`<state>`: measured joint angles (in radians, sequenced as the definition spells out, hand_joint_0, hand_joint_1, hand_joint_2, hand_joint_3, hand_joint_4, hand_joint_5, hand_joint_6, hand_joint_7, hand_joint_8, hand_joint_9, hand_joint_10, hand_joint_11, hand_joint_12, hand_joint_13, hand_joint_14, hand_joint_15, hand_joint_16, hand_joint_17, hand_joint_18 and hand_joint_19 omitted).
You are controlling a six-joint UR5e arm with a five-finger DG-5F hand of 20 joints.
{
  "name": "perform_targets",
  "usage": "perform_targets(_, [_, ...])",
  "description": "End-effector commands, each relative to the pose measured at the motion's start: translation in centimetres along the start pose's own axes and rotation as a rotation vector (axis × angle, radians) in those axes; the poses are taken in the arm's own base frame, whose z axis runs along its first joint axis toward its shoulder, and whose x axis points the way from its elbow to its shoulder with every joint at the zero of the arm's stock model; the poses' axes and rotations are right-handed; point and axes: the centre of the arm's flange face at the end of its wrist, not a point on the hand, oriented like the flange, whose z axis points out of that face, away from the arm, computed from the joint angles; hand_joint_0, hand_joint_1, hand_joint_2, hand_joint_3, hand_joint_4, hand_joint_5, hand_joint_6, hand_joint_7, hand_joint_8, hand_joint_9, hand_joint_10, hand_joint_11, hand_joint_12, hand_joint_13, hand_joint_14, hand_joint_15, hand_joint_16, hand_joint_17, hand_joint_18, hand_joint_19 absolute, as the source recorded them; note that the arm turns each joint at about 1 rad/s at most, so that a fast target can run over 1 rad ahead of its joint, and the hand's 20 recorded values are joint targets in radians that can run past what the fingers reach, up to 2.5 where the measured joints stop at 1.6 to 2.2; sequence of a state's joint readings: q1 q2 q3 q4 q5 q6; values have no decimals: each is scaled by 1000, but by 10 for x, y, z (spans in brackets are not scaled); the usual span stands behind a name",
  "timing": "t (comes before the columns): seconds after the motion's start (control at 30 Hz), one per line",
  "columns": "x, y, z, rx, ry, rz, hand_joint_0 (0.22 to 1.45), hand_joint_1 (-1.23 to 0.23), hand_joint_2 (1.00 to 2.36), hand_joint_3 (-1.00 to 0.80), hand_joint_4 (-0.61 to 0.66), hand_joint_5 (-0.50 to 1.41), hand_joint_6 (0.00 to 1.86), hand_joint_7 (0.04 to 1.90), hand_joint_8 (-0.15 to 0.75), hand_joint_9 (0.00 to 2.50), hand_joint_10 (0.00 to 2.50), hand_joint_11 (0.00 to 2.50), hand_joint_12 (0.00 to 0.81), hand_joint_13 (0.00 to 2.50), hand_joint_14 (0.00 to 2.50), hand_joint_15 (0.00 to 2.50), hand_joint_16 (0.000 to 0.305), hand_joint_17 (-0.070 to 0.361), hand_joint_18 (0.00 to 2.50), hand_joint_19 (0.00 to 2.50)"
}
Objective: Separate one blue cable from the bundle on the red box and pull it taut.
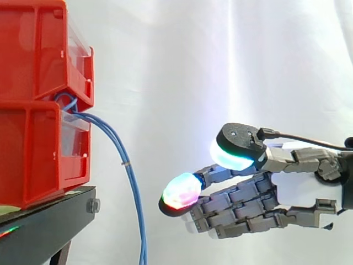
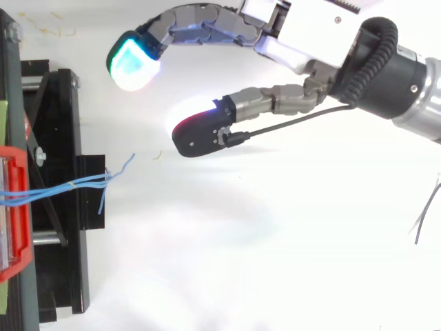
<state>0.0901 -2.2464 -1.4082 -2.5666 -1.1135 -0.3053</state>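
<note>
Blue cables (image 1: 131, 187) spill from between the stacked red bins (image 1: 33, 138) and hang down past the black stand (image 1: 52, 218); robot hand (image 1: 248, 201) hovers apart to their right, fingers spread, gripping nothing.

From the side, open air lies between the hand (image 1: 242, 201) and the blue cables (image 1: 131, 182) hanging at its nine o'clock. Past them, the stacked red bins (image 1: 38, 138) and the black stand (image 1: 49, 218) block the way.

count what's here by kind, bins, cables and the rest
red bins: 2
blue cable bundle: 1 (strands too close to count)
black stand: 1
hand: 1
total: 5
</note>
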Motion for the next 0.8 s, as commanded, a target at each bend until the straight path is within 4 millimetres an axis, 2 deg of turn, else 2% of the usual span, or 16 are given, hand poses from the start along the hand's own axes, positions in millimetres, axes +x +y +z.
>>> perform_targets(0.0, [3,-8,4,-15,-35,-16,491,-664,1000,-500,303,-166,502,762,299,407,0,0,354,275,0,0,42,94,48,0])
perform_targets(0.23, [18,-37,9,-40,-43,13,493,-662,1000,-500,319,-159,502,776,301,416,0,0,353,280,0,0,42,93,53,0])
perform_targets(0.67, [32,-33,8,-65,-36,-4,497,-660,1000,-500,337,-150,502,792,302,423,0,0,349,283,0,0,41,93,53,0])
perform_targets(0.77, [40,-43,7,-61,-23,-2,498,-659,1000,-500,337,-148,502,796,303,426,0,0,349,285,0,0,41,92,53,0])
